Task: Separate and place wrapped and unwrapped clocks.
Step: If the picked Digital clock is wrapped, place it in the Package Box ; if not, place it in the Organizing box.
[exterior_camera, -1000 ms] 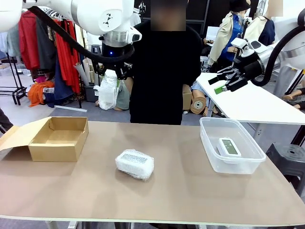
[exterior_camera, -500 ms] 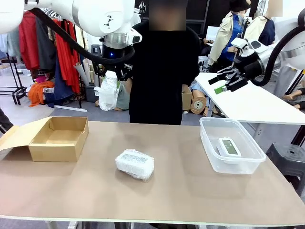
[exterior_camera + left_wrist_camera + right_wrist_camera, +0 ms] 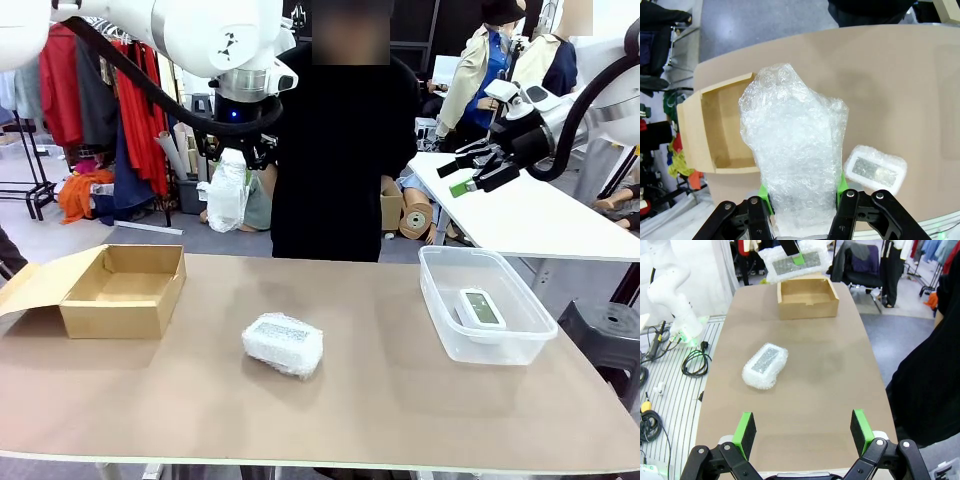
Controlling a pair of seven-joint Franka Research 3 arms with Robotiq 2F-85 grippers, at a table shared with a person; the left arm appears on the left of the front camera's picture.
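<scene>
My left gripper [image 3: 238, 152] hangs high above the table's left part, shut on a bubble-wrapped clock [image 3: 227, 190] that dangles below it; in the left wrist view the wrapped clock [image 3: 795, 150] stands between the green pads [image 3: 840, 184]. A second wrapped clock [image 3: 283, 345] lies on the table's middle, also the wrapped clock [image 3: 765, 365] in the right wrist view. A bare white clock [image 3: 481, 307] with a grey-green screen lies in the clear plastic tub [image 3: 437, 310] at the right. My right gripper [image 3: 470, 172] is open, raised above the tub.
An open cardboard box [image 3: 125, 290] sits at the table's left, seen from above as the box [image 3: 715, 130]. A person in black [image 3: 345, 150] stands at the far side. A white side table [image 3: 530, 215] is behind the tub.
The left arm with its wrapped clock shifted very slightly at first, then held still. Nothing else has moved.
</scene>
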